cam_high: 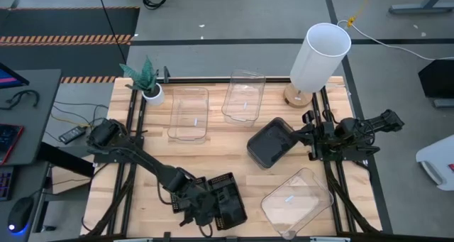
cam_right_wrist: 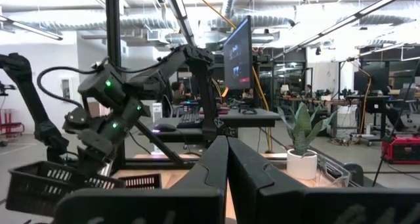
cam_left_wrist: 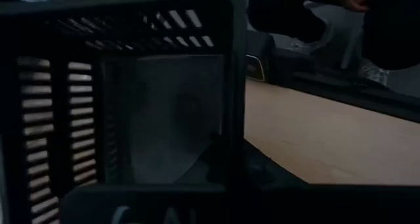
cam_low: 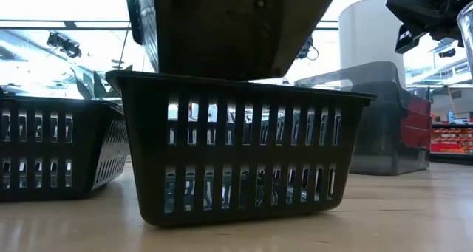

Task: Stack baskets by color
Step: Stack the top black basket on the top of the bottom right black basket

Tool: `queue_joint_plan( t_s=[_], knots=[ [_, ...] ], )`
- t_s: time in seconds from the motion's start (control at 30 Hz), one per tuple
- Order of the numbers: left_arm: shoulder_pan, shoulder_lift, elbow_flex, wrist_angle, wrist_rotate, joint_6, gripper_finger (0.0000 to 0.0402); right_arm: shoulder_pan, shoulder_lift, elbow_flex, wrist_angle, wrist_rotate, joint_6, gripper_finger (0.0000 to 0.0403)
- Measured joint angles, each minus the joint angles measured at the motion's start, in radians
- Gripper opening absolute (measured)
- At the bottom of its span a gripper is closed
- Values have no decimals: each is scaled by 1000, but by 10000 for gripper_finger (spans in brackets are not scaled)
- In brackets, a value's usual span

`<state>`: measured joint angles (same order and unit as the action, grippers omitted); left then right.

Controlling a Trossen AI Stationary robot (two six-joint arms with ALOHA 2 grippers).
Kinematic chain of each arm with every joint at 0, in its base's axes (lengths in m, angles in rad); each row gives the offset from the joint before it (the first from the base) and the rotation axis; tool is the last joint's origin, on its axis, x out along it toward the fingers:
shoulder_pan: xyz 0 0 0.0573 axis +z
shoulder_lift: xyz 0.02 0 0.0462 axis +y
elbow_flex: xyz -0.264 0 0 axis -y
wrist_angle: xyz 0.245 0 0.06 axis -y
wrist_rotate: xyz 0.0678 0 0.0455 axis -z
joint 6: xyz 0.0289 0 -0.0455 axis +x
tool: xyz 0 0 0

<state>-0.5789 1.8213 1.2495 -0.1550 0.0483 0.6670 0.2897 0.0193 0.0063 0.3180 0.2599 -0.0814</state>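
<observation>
My left gripper is near the table's front edge, shut on a black mesh basket. That basket is tilted over a second black mesh basket standing on its base; whether the two touch I cannot tell. A third black basket stands to its left. A smoky grey basket sits mid-table on the right. Three clear baskets rest on the wood. My right gripper is shut on nothing, parked at the right side. My left gripper holds the black mesh basket by the rim of one wall, with the basket's inside facing the wrist. The fingers slant down from the table's left. The basket is tipped, its underside toward the table's near edge; the fingertips themselves are hidden in shadow.
A tall white lamp stands at the far right and a small potted plant at the far left. Bare wood lies between the grey basket and the black ones.
</observation>
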Motion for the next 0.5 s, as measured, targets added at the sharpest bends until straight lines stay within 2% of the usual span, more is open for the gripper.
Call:
queue_joint_plan(
  t_s=[0.5],
  knots=[
    [65, 19, 0, -146, 28, 2, 10, 0, 0, 0, 2, 0, 0, 16]
  ],
)
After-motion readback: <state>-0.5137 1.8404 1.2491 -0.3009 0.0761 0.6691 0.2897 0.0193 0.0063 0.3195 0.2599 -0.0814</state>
